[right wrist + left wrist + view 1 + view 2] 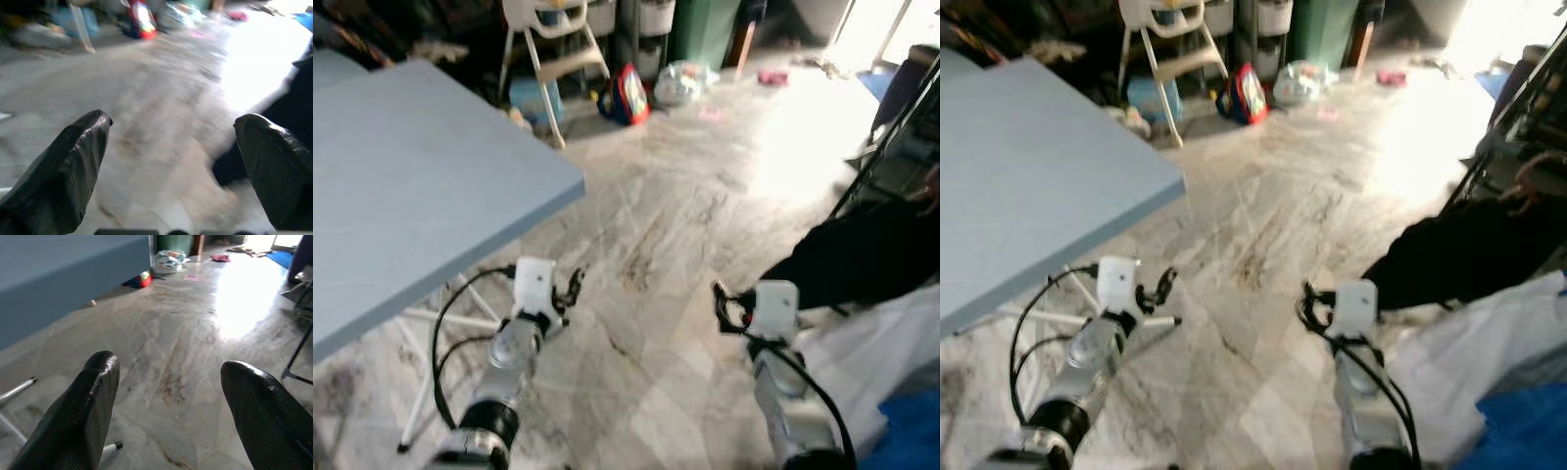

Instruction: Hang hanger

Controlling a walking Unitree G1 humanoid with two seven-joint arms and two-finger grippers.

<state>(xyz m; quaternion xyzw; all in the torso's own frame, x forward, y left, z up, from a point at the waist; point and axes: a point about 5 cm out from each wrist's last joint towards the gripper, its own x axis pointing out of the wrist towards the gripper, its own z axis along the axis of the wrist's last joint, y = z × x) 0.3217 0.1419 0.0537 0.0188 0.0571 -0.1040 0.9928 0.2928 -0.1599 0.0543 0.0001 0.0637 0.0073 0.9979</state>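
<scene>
Table (pixel 401 186): a pale blue top on thin white legs fills the robot's left side, its corner jutting over the marble floor (pixel 656 245).
Left gripper (pixel 166 406): held low beside the table's corner, fingers spread wide and empty, apparently carried ready while the robot moves.
Right gripper (pixel 176 166): level with its twin, fingers equally wide, nothing between them.
Black garment (pixel 862 259): draped at far right next to pale cloth, beside a dark metal rack (pixel 891 127) that probably serves as the hanging place.
Hanger: cannot be made out; the task looks barely begun.
</scene>
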